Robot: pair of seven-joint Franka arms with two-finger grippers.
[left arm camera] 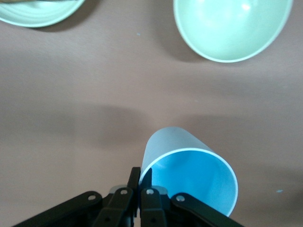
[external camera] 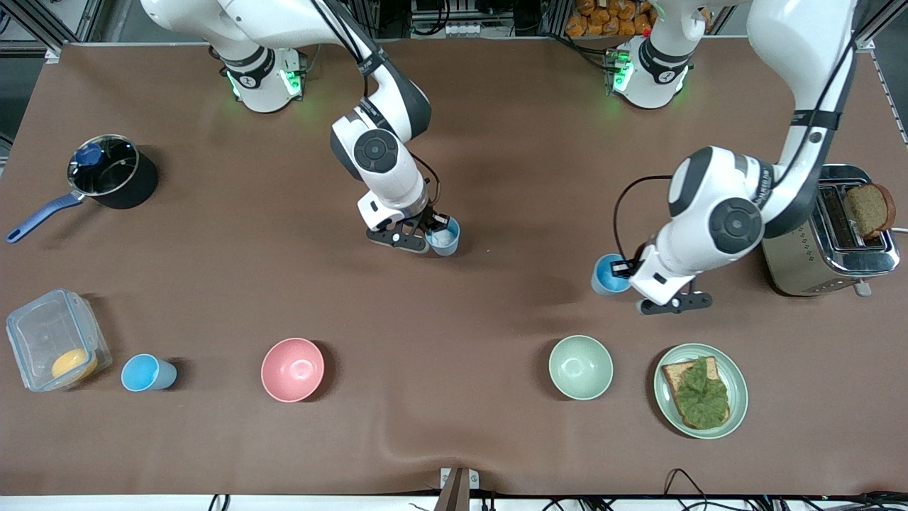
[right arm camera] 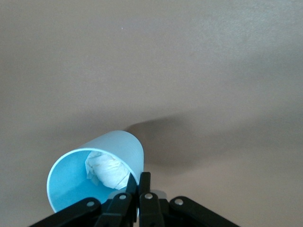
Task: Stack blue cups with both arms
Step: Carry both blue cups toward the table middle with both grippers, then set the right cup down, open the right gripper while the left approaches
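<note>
Above the worktop [external camera: 496,142] between the two bowls and the arm bases, each tool pinches a blue cup by its rim: right tool [external camera: 434,234] grasping the paper-stuffed cup [external camera: 445,237], left tool [external camera: 624,270] grasping the empty cup [external camera: 608,274]. Align rims squarely before nesting; the wad may block seating.

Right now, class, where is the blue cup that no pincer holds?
In the front view, the free blue cup stands on the table between the clear container and the pink bowl, toward the right arm's end.
</note>
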